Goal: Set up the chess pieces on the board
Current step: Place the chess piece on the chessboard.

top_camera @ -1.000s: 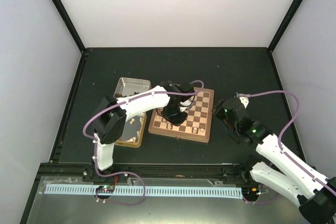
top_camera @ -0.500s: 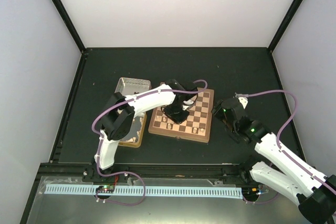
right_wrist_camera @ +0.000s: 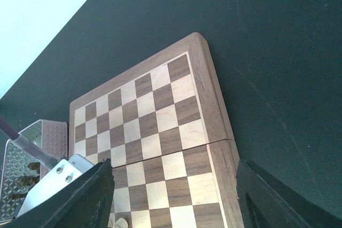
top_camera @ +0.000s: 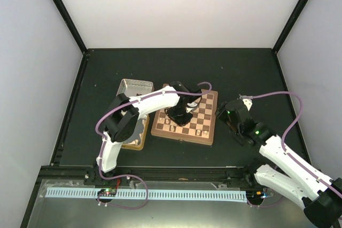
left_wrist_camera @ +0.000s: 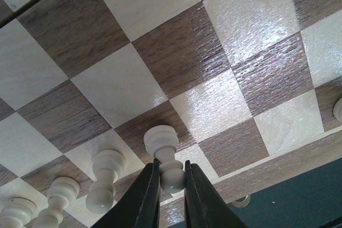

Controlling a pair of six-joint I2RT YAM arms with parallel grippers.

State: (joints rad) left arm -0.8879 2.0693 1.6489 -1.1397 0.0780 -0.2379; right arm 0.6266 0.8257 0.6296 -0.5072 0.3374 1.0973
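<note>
The board (top_camera: 204, 108) lies mid-table, with a few pale cream chess pieces along its near rows. In the left wrist view my left gripper (left_wrist_camera: 171, 167) is shut on the neck of a cream pawn (left_wrist_camera: 162, 141), whose base meets a dark square near the board's edge. Further cream pawns (left_wrist_camera: 106, 177) (left_wrist_camera: 56, 198) stand in a row beside it. From above, the left gripper (top_camera: 179, 117) is low over the board's near-left part. My right gripper (top_camera: 230, 116) hovers open off the board's right edge, with nothing between its fingers (right_wrist_camera: 96, 196). It looks down on the mostly bare board (right_wrist_camera: 155, 116).
A silver tin half (top_camera: 133, 87) sits left of the board. A second tin half (top_camera: 136, 134) in front of it holds loose cream pieces, partly hidden by the left arm. Dark table surrounds the board. The tin's corner (right_wrist_camera: 21, 169) shows in the right wrist view.
The left arm has shifted slightly rightward and lower over the board's near rows, with the pawn still in its grip. The right arm has not moved.
</note>
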